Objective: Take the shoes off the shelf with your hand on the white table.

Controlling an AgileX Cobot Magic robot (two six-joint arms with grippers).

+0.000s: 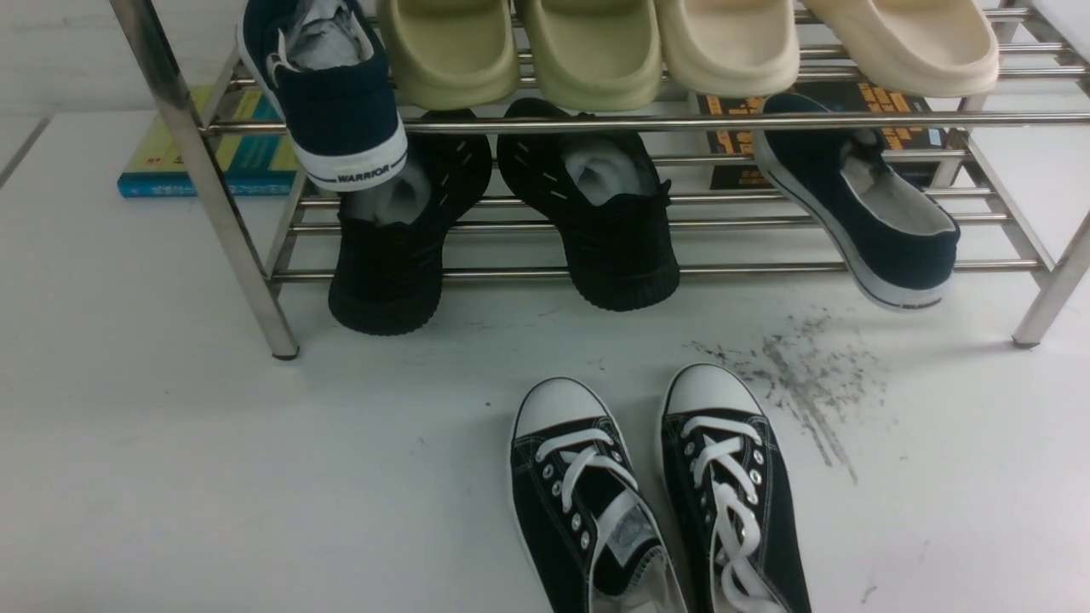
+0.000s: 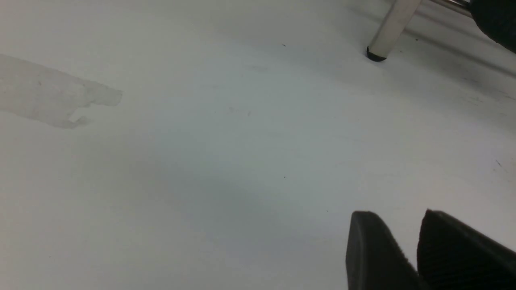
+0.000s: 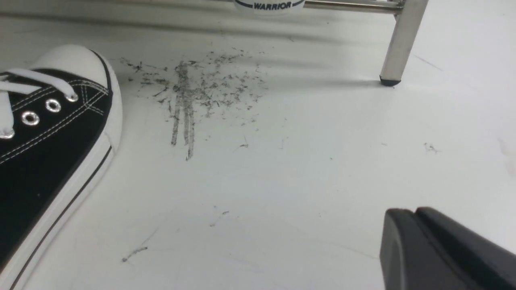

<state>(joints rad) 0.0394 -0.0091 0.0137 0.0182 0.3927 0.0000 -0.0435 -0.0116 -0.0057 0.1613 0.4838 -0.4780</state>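
Shoes (image 1: 656, 502): black canvas low-top pair w/ white laces and white toe caps, standing side by side on the white table (image 1: 170, 443), toes pointing toward the shelf (image 1: 647, 124). Both are off the rack and just in front of it; heels run out of the front view at the near edge. Right shoe of the pair lies just beside the scuff patch (image 1: 800, 383), a spread of dark grey streaks on the tabletop between the pair and the rack's right legs.

Shelf: two-tier chrome tube rack, slanted legs resting on the table. Upper tier holds a navy WARRIOR shoe (image 1: 328, 89) at the left end, heel overhanging the front rail, then two olive slides (image 1: 519, 51) and two cream slides (image 1: 826, 42). Lower tier holds two black knit sneakers (image 1: 502, 221) and, toward the right, a second navy shoe (image 1: 860, 213), tilted w/ heel toward the camera. Behind the rack: a blue-spined book (image 1: 204, 149) at left, a dark book w/ orange print (image 1: 817, 128) at right, both flat on the table.

Left gripper (image 2: 411, 241): seen in left wrist view only; two black fingers parted by a narrow gap, grasping nothing, above bare tabletop near a rack leg.

Right gripper (image 3: 415, 229): seen in right wrist view only; black fingers pressed together, nothing between them, apart from the nearest shoe and the scuff patch.
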